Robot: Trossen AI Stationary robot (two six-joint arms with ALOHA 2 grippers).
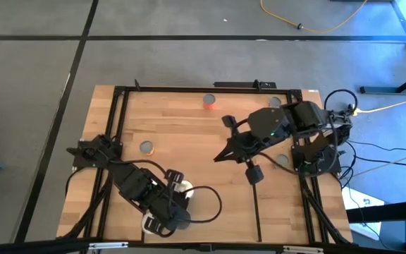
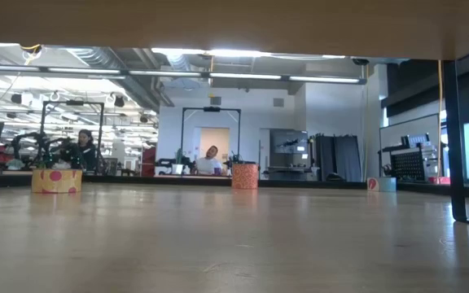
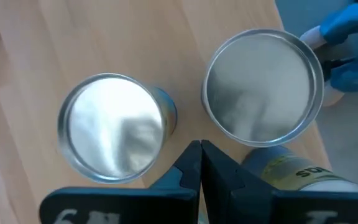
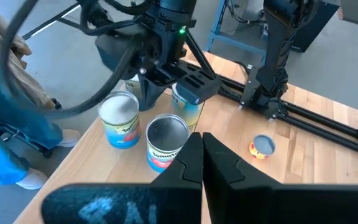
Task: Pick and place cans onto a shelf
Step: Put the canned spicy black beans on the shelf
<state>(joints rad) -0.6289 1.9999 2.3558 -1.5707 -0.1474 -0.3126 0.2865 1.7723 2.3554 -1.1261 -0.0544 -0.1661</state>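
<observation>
Task well under way, by my read. Left gripper (image 1: 166,212) hangs over the near-left corner of the light-wood desk (image 1: 182,127), jaws clenched tight with nothing between them; the left wrist view shows the closed tips right above two silver-topped upright cans (image 3: 110,137), a third yellow-labelled can partly under the fingers. Right wrist view shows that cluster as several colour-labelled cans, one with a red-and-white tomato label (image 4: 165,142); exact count unclear.

Right gripper (image 1: 254,173) sits mid-desk on the right half, jaws also clenched and empty, nothing under it.

Other cans scattered, well apart:
- orange-sided can (image 1: 209,101) near the far edge
- grey-topped can (image 1: 146,147) left of centre
- grey-topped can (image 1: 275,102) at far right, partly under the right arm
- another grey top (image 1: 282,160) beside the right arm's base

The shelf, a flat light-wood panel edged with thin black bars (image 1: 284,204), lies at the near middle; no can visible on its bare part.

Low view shows cans on the table, with room and people far off.

Left to do: apparently the scattered cans. Nothing grasped now.
</observation>
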